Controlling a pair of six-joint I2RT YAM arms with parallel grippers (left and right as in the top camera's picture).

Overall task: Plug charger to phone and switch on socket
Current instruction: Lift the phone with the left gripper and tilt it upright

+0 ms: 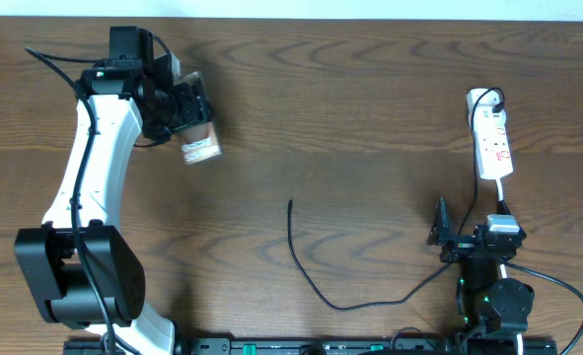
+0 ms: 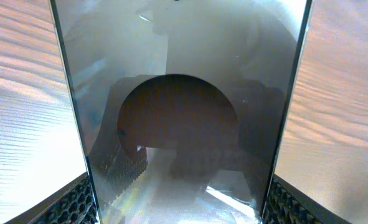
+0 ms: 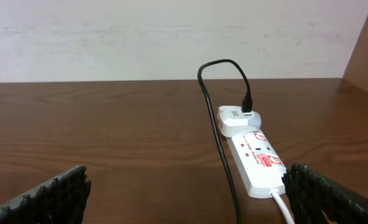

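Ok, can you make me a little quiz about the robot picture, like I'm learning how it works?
1. True or false: the charger has its free tip plugged into the phone.
2. What sits between the fingers of the left end effector? A the phone, B the socket, C nothing.
3. Fill in the gap: the right end effector is wide ____, with nothing in its grip.

Key:
1. False. The tip lies loose on the table, far from the phone.
2. A.
3. Open.
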